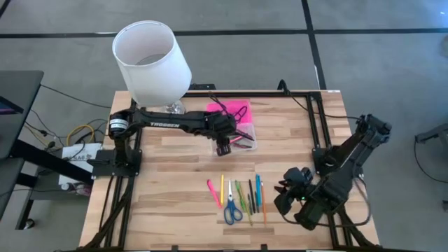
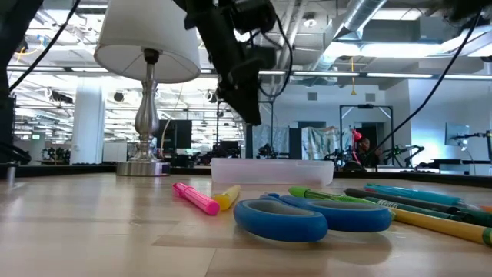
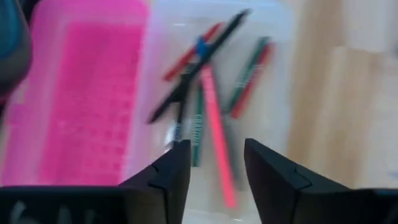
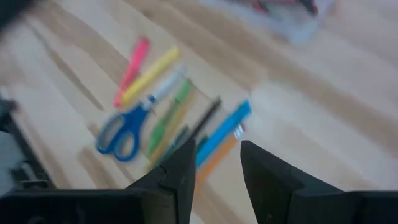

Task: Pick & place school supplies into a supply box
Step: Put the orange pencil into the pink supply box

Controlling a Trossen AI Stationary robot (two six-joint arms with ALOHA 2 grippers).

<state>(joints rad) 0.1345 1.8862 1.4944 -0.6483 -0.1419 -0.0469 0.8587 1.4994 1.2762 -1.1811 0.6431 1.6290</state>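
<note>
The supply box lies open at the table's far middle, its pink ribbed lid [image 1: 229,110] [image 3: 81,93] folded out beside the clear base [image 1: 245,136] [image 3: 249,81] [image 2: 273,169]. Several pens [image 3: 205,93] lie loose in the base. My left gripper [image 1: 222,148] [image 3: 214,168] [image 2: 247,104] hangs open and empty just above the base's near edge. The other supplies lie in a row near the front edge: pink marker [image 1: 212,191] [image 4: 132,68], yellow marker [image 4: 152,74], blue-handled scissors [image 1: 232,210] [image 4: 121,134] [image 2: 307,215], and green, dark, blue and orange pens [image 1: 253,196]. My right gripper [image 1: 283,190] [image 4: 217,168] hovers open, right of that row.
A lamp with a white shade [image 1: 150,59] [image 2: 146,46] stands at the far left corner, close behind the left arm. Bare wood [image 1: 175,168] lies between the box and the row of supplies. Black frame rails run along the table's left and right sides.
</note>
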